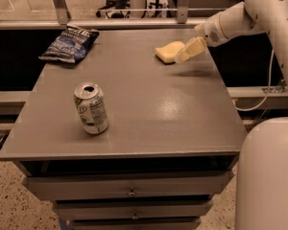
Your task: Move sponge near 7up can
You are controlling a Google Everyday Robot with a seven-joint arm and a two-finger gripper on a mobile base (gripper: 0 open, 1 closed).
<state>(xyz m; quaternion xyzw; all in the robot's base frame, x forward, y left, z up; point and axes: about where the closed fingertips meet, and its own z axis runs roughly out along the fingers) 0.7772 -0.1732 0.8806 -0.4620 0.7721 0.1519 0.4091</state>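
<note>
The pale yellow sponge point(167, 51) lies flat at the far right of the grey table top point(149, 104). The 7up can point(91, 108) stands upright near the front left, with a silver top and a green and white label. My gripper point(186, 52) comes in from the right on the white arm. Its cream fingers point down and left, right beside the sponge's right end and partly over it. I cannot see whether they touch the sponge.
A dark blue snack bag point(69, 44) lies at the far left corner. Drawers point(129, 188) sit under the table top. The robot's white body point(269, 171) stands at the right front. A railing point(134, 22) runs behind the table.
</note>
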